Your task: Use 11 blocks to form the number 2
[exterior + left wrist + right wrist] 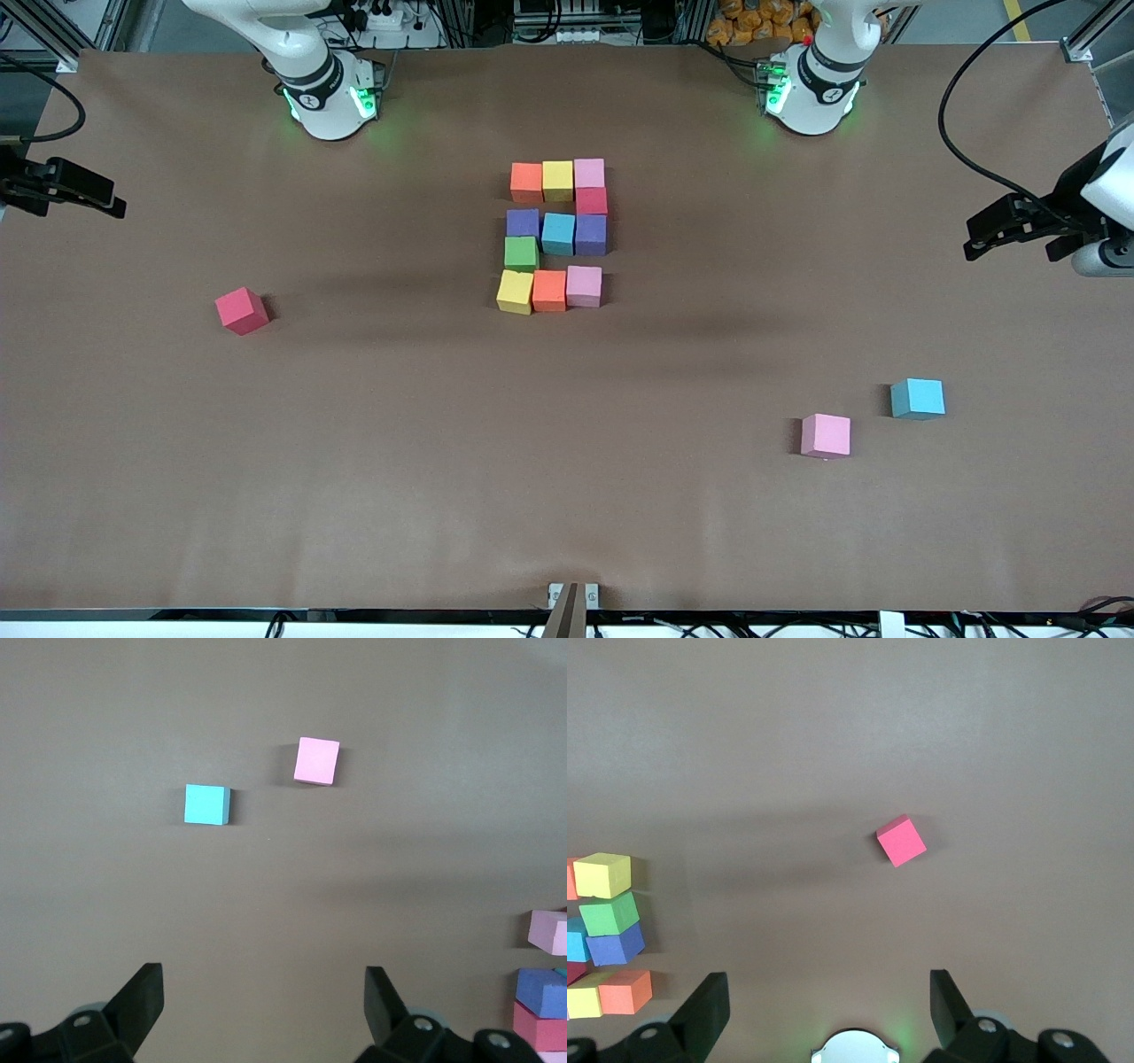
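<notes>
The number 2 (556, 235) lies in the middle of the table, built of several blocks: an orange-yellow-pink row, a crimson cube, a purple-blue-purple row, a green cube (521, 253), and a yellow-orange-pink row. Its edge shows in the right wrist view as the green cube (609, 913) and its neighbours. My left gripper (974, 237) hangs open and empty over the left arm's end of the table; its wrist view shows its fingers (142, 997) wide apart. My right gripper (113, 202) hangs open and empty over the right arm's end.
Three loose blocks lie apart from the digit. A crimson one (241, 310) (901, 840) sits toward the right arm's end. A pink one (826, 435) (316, 760) and a light blue one (918, 398) (207, 804) sit nearer the front camera, toward the left arm's end.
</notes>
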`<state>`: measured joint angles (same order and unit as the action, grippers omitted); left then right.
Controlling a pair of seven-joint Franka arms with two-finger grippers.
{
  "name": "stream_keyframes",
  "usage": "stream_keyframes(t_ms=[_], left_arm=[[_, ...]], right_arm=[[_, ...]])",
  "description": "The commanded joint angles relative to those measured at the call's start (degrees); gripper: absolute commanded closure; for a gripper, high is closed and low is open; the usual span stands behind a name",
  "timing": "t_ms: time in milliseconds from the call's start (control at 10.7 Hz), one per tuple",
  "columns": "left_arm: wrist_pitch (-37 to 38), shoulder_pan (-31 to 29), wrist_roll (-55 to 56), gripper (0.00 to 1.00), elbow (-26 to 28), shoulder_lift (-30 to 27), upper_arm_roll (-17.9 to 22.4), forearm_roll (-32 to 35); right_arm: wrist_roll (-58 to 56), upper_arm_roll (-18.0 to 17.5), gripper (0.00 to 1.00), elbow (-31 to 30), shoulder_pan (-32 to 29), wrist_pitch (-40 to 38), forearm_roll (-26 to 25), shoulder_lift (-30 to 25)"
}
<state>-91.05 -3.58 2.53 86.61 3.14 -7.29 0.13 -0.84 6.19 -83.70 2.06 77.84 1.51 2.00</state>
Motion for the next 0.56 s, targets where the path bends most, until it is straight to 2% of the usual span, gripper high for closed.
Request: stream_keyframes(t_ms=[0,466], left_arm=[[-0.27,0.76,-1.12,0.00,1.02,-1.56,0.44,1.43],[3.07,2.00,-1.21,0.00,-0.03,-2.52,-1.24,1.71]], right_arm=[[-0.04,-0.04,0.00,0.21,0.13,-0.50,-0.63,-0.51],[-0.04,-0.04,0.00,0.21,0.13,-0.50,-0.63,-0.51]])
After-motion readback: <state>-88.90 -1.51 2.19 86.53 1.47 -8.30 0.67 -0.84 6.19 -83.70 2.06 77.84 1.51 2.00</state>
